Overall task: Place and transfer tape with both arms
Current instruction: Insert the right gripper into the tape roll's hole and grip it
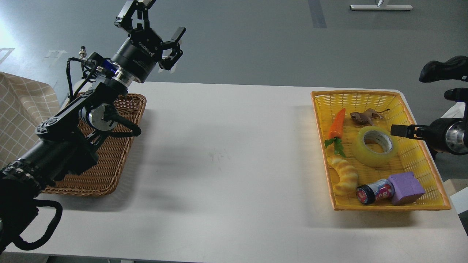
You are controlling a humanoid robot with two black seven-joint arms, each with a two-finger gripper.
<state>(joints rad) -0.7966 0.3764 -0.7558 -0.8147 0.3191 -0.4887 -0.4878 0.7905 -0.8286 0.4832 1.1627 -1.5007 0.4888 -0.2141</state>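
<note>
The tape [376, 147], a wide glossy yellow roll with a pale core, lies flat in the yellow basket [420, 160] at the right of the white table. My left gripper [157, 33] is raised high above the table's far left edge, over the wicker tray, with its fingers spread and nothing in them. My right arm comes in at the right edge. Its dark gripper [444, 82] is partly cut off, reaching over the basket's right rim and apart from the tape. A thin black finger reaches over the basket's right rim near the tape.
An empty brown wicker tray [109, 160] lies at the table's left under my left arm. The yellow basket also holds a toy carrot [337, 124], a brown toy animal [363, 116], a croissant toy [345, 175], a small jar [374, 191] and a purple block [406, 188]. A checked cloth [18, 117] hangs at the far left.
</note>
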